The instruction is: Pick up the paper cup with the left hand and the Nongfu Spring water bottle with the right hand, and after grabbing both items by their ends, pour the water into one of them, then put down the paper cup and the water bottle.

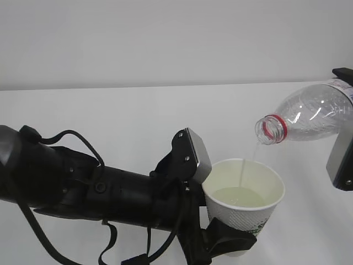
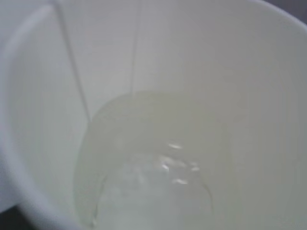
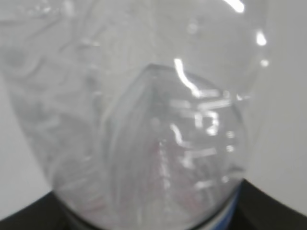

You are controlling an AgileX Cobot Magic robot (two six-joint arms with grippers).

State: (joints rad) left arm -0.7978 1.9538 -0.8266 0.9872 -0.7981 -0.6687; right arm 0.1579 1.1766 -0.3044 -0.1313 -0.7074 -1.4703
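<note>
The white paper cup [image 1: 245,190] hangs upright in the air with my left gripper [image 1: 234,238] shut on its lower part. It is partly filled with water [image 1: 238,196]. My right gripper [image 1: 343,116] at the right edge is shut on the base end of the clear Nongfu Spring water bottle [image 1: 311,113]. The bottle is tilted with its red-ringed open mouth [image 1: 270,130] down-left over the cup. A thin stream [image 1: 242,168] falls into the cup. In the left wrist view the cup's inside [image 2: 240,96] fills the frame, with water [image 2: 153,158] at the bottom. The bottle [image 3: 144,120] fills the right wrist view.
The bulky black left arm [image 1: 83,185] with looping cables crosses the lower left. A white tabletop [image 1: 138,110] lies behind and below, with a pale wall [image 1: 165,38] beyond it.
</note>
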